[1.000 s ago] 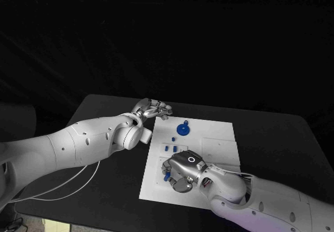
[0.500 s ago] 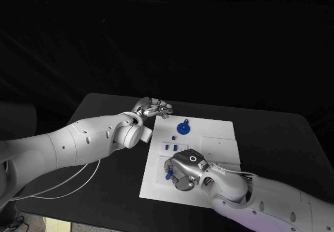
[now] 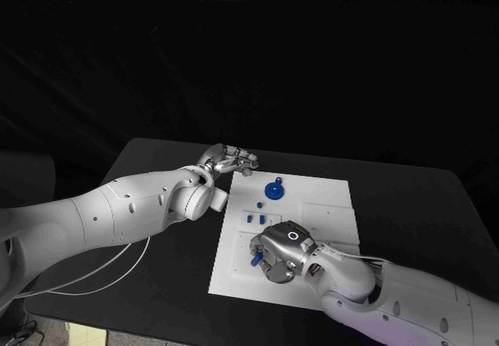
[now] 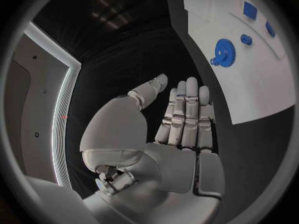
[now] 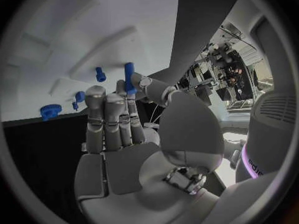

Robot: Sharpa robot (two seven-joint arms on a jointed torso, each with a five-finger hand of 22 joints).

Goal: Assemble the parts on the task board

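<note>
The white task board [image 3: 322, 209] lies mid-table. A blue gear [image 3: 272, 191] sits near its far left corner, with small blue parts [image 3: 256, 216] just in front of it. My right hand [image 3: 279, 249] hovers over the board's near left area and pinches a long blue peg [image 5: 129, 77] between thumb and a fingertip; the peg [image 3: 253, 258] sticks out at the hand's left side. My left hand [image 3: 227, 160] is off the board's far left corner, over the black table, fingers straight and holding nothing. The left wrist view shows the gear [image 4: 224, 50] and board [image 4: 249, 84].
Black table [image 3: 156, 259] surrounds the board on all sides. A white cable [image 3: 104, 277] trails under my left arm at the table's left. The board's right half has raised white outlines [image 3: 327, 213] and no blue parts.
My right hand has shifted slightly to the right over the board with the blue peg, which now sits a little farther from me. The left hand has not moved.
</note>
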